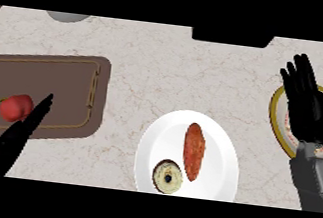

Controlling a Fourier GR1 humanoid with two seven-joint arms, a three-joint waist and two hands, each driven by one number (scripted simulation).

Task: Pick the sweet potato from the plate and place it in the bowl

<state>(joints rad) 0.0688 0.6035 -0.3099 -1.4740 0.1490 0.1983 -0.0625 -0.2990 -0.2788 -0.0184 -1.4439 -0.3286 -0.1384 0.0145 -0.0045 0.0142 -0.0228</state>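
An orange-brown sweet potato [194, 151] lies lengthwise on the white plate [223, 153] near the counter's front, beside a glazed donut [168, 176]. The bowl [277, 110], yellow-rimmed, sits at the right edge and is mostly covered by my right hand [308, 102]. That hand is open, fingers straight and pointing away from me, well to the right of the plate. My left hand [16, 140] shows edge-on at the lower left, fingers straight, over the front edge of the cutting board. Neither hand touches the sweet potato.
A brown cutting board [70, 85] lies at the left with a red fruit [15, 107] on it. A grey round object [69, 16] and a black object [230, 37] sit at the counter's far edge.
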